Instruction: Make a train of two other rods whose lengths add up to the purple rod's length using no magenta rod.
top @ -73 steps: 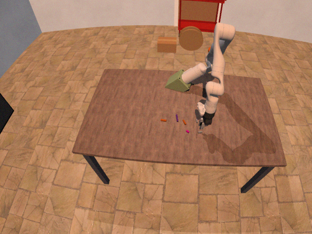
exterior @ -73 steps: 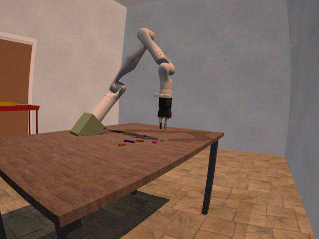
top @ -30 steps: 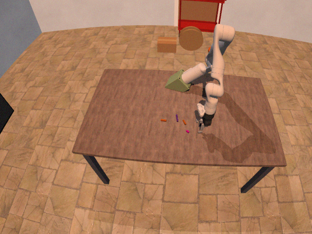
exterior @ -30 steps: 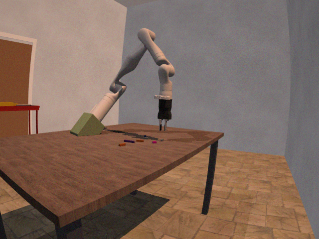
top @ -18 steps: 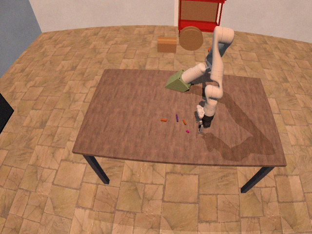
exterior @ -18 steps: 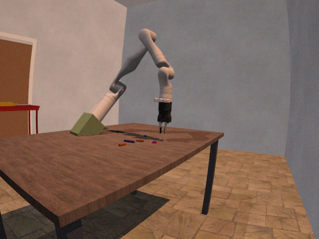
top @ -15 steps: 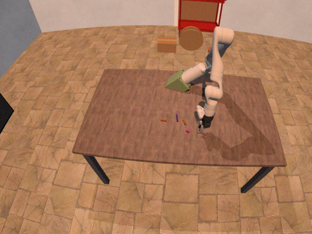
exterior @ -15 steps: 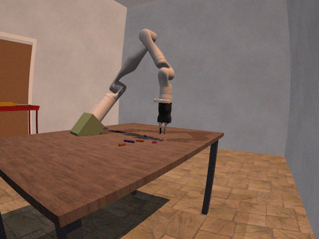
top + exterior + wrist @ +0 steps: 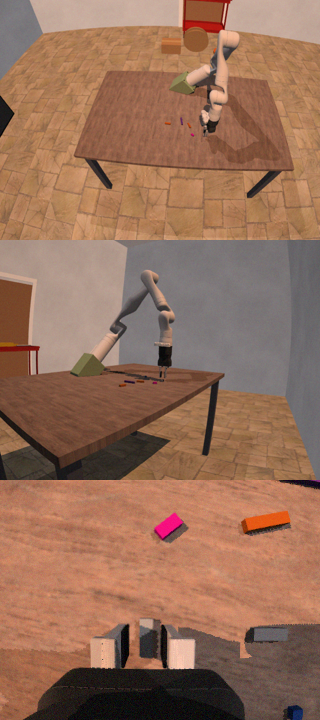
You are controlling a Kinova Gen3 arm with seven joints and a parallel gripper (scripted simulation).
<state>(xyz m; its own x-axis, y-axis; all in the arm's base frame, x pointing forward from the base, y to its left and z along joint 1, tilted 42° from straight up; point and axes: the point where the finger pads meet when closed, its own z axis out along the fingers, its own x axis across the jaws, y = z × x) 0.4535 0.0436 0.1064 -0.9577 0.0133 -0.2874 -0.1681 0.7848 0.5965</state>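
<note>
Evidently, one grey rod [image 9: 146,642] lies below the hand [image 9: 205,134] [image 9: 163,376] [image 9: 145,639], between its partly spread fingers.

End effector [image 9: 205,134] [image 9: 163,375] [image 9: 145,639] lower than in earlier exterior views, fingertips nearer table top [image 9: 129,103] [image 9: 90,405] [image 9: 60,570].
</note>
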